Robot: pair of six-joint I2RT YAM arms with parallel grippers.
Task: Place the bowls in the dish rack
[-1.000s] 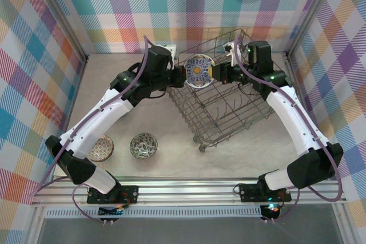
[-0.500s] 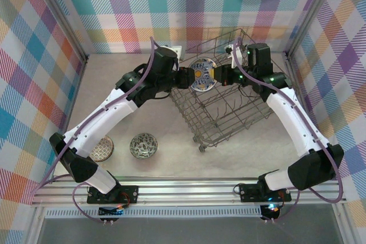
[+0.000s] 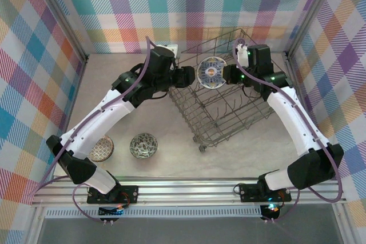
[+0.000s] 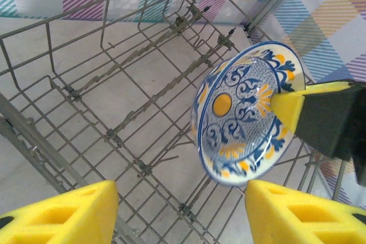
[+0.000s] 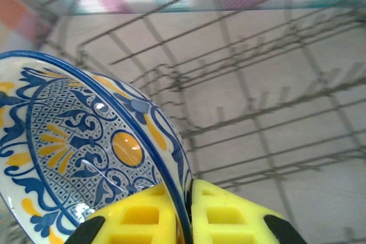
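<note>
A blue-white bowl with orange marks hangs on edge above the back-left part of the dish rack. My right gripper is shut on its rim; in the right wrist view the rim sits pinched between the yellow pads. My left gripper stands open just left of the bowl and apart from it. In the left wrist view the bowl hangs beyond the spread fingertips, with the right gripper's pad on its edge. A grey bowl and a tan-brown bowl rest on the table.
The wire rack stands tilted at the back right, its tines under the hanging bowl. Checked walls close in the table on three sides. A small white object sits on the wrist of my left arm.
The blue-white bowl was between both grippers; my left gripper has opened. The right gripper has carried the bowl slightly right, over the rack.
</note>
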